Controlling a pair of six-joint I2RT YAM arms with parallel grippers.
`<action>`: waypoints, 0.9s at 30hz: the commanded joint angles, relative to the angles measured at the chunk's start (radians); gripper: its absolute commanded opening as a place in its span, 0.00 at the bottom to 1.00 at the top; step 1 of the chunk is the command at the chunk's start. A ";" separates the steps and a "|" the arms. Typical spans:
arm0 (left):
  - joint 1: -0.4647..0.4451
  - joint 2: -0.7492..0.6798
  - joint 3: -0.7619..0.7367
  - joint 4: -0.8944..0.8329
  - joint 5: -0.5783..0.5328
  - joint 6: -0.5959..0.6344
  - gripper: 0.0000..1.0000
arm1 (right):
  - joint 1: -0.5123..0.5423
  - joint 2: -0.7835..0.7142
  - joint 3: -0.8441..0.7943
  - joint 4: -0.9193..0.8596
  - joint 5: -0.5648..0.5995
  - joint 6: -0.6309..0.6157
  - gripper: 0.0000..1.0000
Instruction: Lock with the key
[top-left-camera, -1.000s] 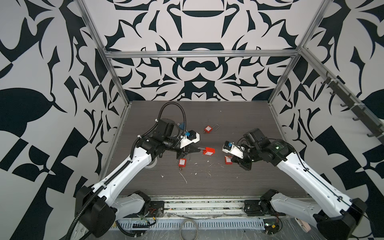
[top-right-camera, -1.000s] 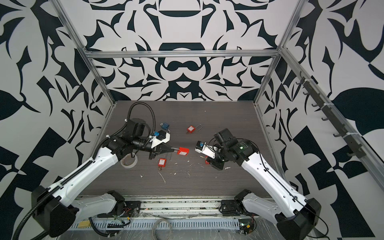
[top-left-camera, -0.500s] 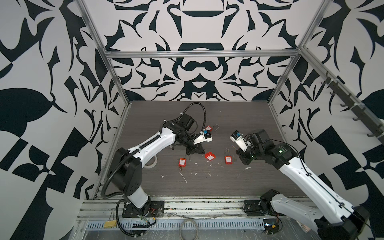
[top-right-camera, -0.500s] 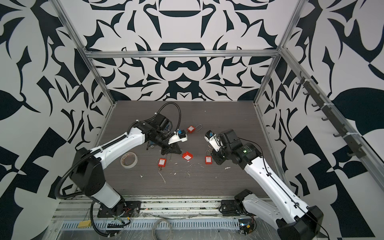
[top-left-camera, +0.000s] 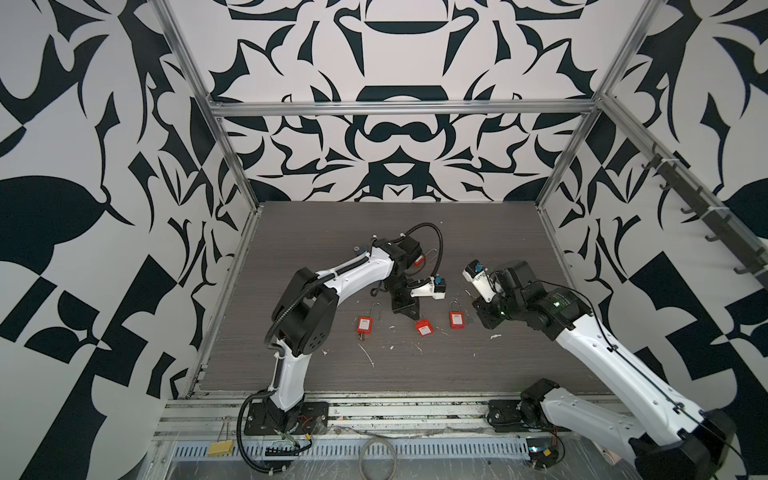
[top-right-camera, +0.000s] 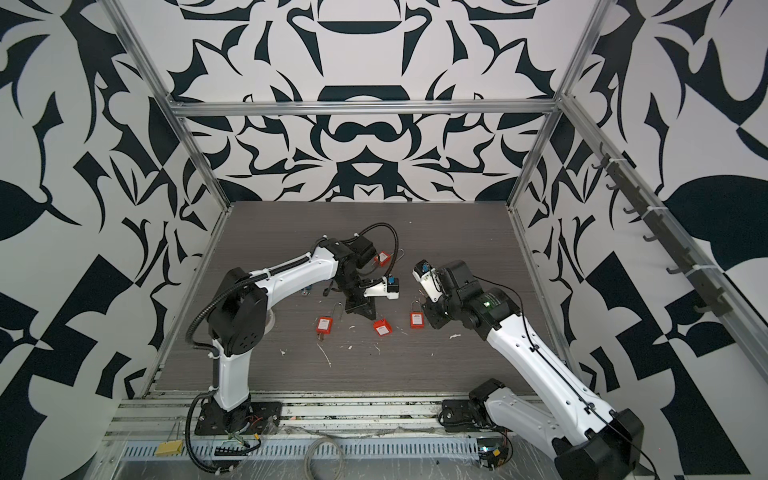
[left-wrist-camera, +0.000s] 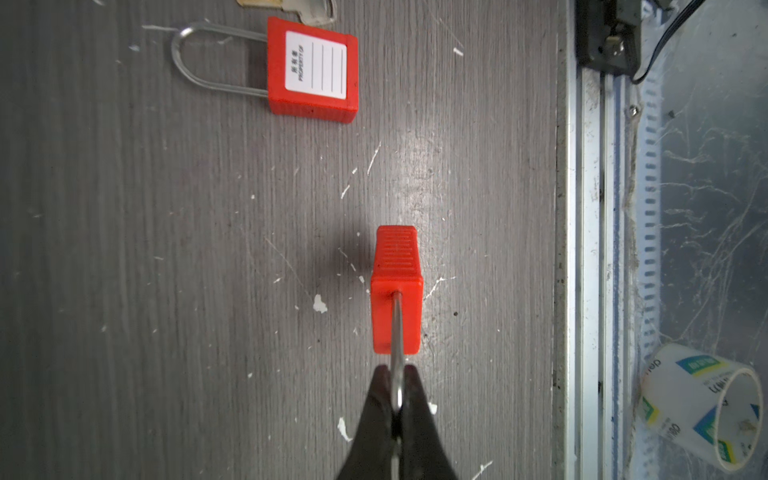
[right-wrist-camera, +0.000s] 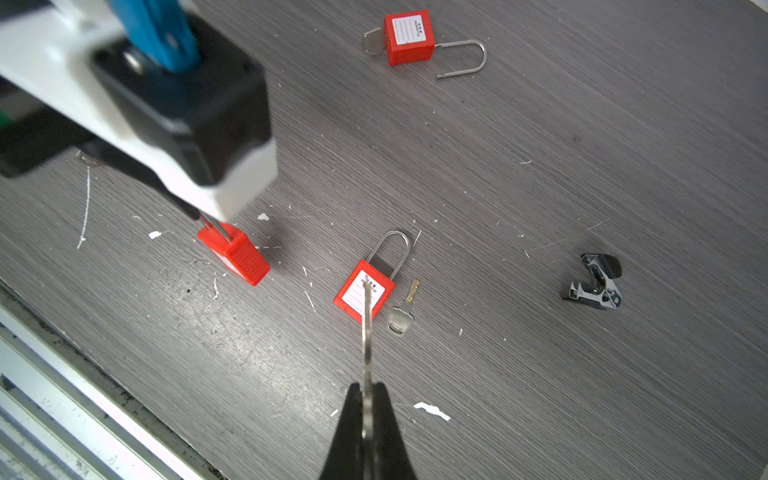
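My left end effector is closed tight on the steel shackle of a red padlock. It pinches the wire between its tips, so the body hangs off them, tilted, with its far end down toward the tabletop. Whether the body touches the surface I cannot tell. My right end effector is shut as well, gripping a key seen edge-on as a thin metal blade sticking straight out past the tips. In both top views the padlock I hold sits to the left of my right end effector, well apart from the key. A second padlock lies flat on the tabletop between them. In the right wrist view the key's tip lines up over that second padlock's white label, raised above it. A loose key lies just beside its red body.
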 joint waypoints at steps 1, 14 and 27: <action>-0.017 0.039 0.059 -0.111 -0.024 0.037 0.00 | -0.002 -0.003 0.008 0.031 0.014 0.025 0.00; -0.037 0.152 0.198 -0.118 -0.116 0.023 0.10 | -0.002 0.031 -0.002 0.063 -0.057 0.195 0.00; -0.046 0.222 0.278 -0.055 -0.171 0.030 0.26 | -0.002 -0.054 -0.027 0.058 -0.055 0.391 0.00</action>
